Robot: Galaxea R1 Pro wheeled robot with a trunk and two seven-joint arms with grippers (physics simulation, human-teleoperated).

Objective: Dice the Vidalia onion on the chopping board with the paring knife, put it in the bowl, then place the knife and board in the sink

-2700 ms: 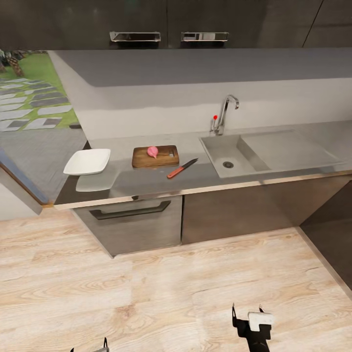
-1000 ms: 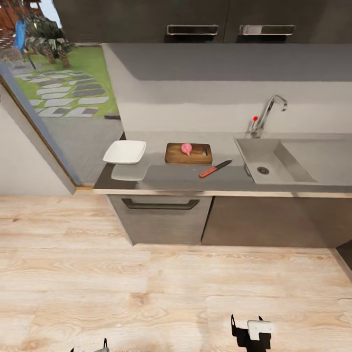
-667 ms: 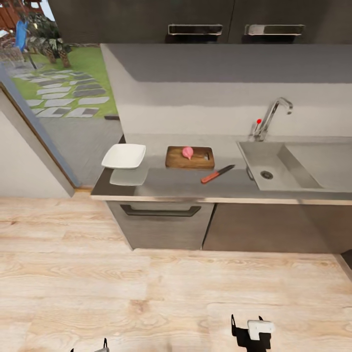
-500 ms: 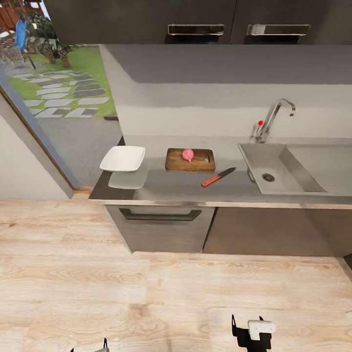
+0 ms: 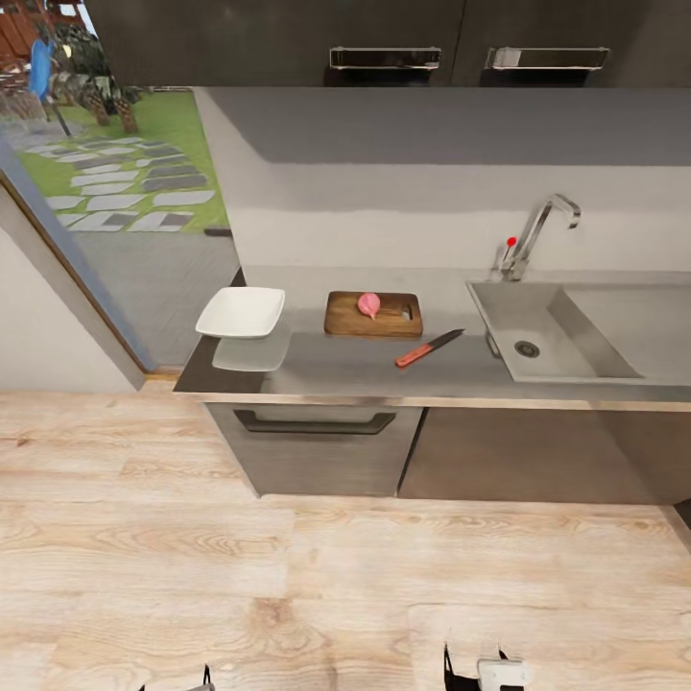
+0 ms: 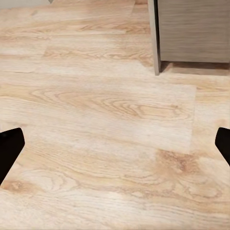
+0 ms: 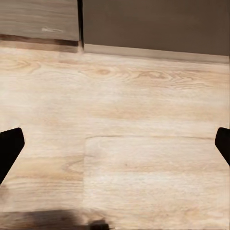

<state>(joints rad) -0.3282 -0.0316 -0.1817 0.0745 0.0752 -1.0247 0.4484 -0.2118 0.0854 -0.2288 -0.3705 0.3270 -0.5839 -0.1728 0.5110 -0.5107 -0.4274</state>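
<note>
Vidalia onion (image 5: pixel 369 304) rests on the chopping board (image 5: pixel 373 315), paring knife (image 5: pixel 428 348) beside it on the desk (image 5: pixel 336 360); both grippers spread wide, empty; approach squarely before grasping the knife handle.

I see a pink onion (image 5: pixel 369 304) on the brown wooden board (image 5: pixel 373 315), a red-handled, dark-bladed knife (image 5: pixel 429 348), a white bowl (image 5: pixel 241 312), the grey countertop (image 5: pixel 365 363) and a steel sink (image 5: pixel 537 331) with a red knob (image 5: pixel 512 242). Under my black fingertips (image 6: pixel 10 148) lies pale wood-grain floor (image 6: pixel 110 110).
</note>
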